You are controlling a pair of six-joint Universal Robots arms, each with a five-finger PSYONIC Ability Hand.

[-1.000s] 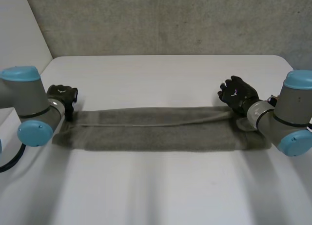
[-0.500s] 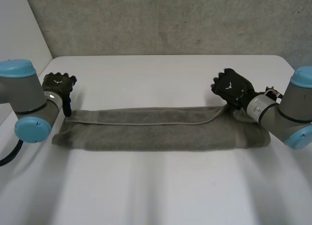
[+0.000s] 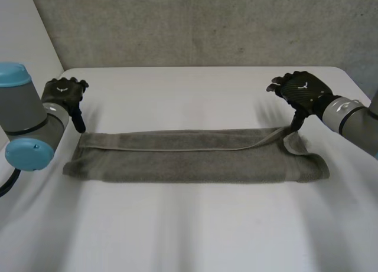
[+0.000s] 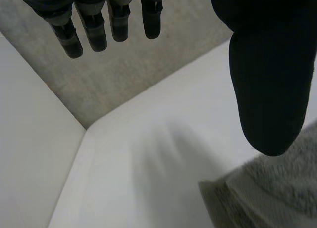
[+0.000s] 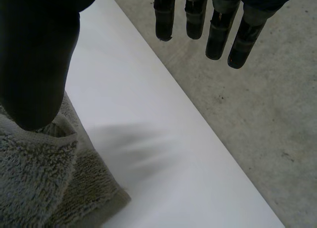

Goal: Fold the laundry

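Note:
A grey-green towel point(image 3: 189, 157) lies folded into a long strip across the white table point(image 3: 195, 230). My left hand point(image 3: 62, 95) hovers open just beyond the towel's far left corner, holding nothing. In the left wrist view its thumb point(image 4: 267, 65) hangs over that corner of the towel point(image 4: 267, 198), and the fingers point(image 4: 94, 25) are straight. My right hand point(image 3: 301, 90) is open above the far right corner, which lies slightly rumpled. In the right wrist view its thumb point(image 5: 34, 55) points down at the towel point(image 5: 39, 183), with the fingers point(image 5: 215, 30) spread away from it.
The table's far edge point(image 3: 201, 68) meets a grey concrete wall. A white wall stands to the left point(image 3: 23, 30). In the right wrist view the table's edge point(image 5: 198, 124) runs close beside the towel's corner, with the concrete wall beyond it.
Both hands have lifted off the towel's far corners, the fingers spreading open. The towel stays flat, its right far corner left a little rumpled.

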